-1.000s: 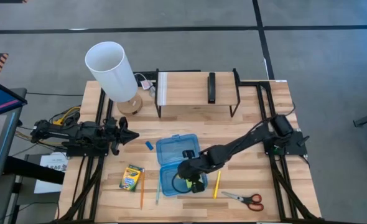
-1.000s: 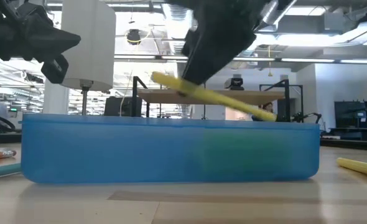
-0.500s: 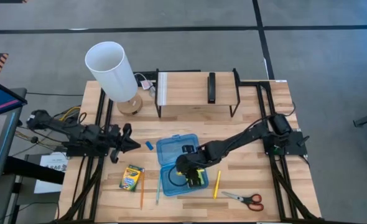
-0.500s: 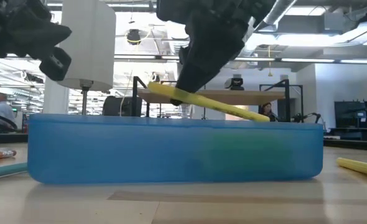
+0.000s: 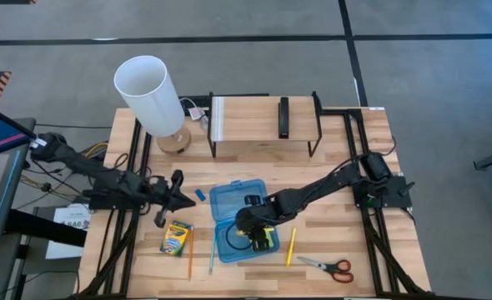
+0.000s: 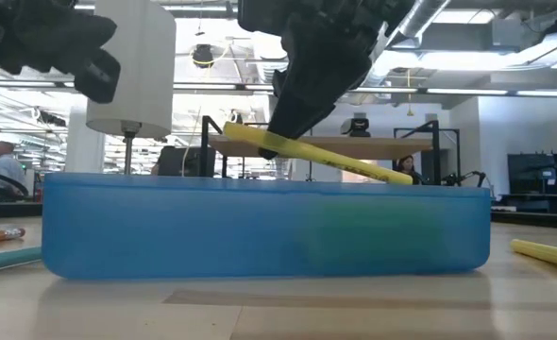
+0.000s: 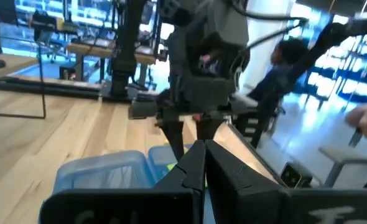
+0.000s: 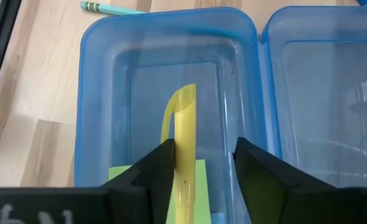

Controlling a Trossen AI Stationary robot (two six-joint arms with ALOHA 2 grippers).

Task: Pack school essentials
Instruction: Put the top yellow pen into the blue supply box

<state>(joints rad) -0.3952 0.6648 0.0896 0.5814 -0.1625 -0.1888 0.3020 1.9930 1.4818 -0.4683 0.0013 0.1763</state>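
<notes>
Both fingers [image 8: 152,168] of the right gripper [image 8: 199,168] stand parted over the blue translucent case [image 8: 90,93], low in the right wrist frame, with a yellow pencil [image 8: 185,143] running up between them. The pencil lies against one finger while a clear gap separates it from the other, so whether it is still gripped cannot be told. Its far end points into the case's tray, and under it, on the tray floor, lies the lime-green sticky-note pad [image 8: 124,177]. In the low view the same pencil [image 6: 316,156] slants across the middle of the frame, its raised end at the dark gripper and its lower end just above the case rim [image 6: 260,179].

From above, the right gripper [image 5: 258,233] sits over the lower tray of the open case [image 5: 238,200], at the centre of the frame. A second yellow pencil [image 5: 291,247] lies on the table just right of the case, and the red-handled scissors [image 5: 328,266] lie lower right. Left of the case are the yellow-green crayon box [image 5: 177,237], an orange pencil [image 5: 190,262] and the small blue eraser [image 5: 200,194].

At centre left, the left gripper [image 5: 179,190] is closed on nothing, close to the eraser.
</notes>
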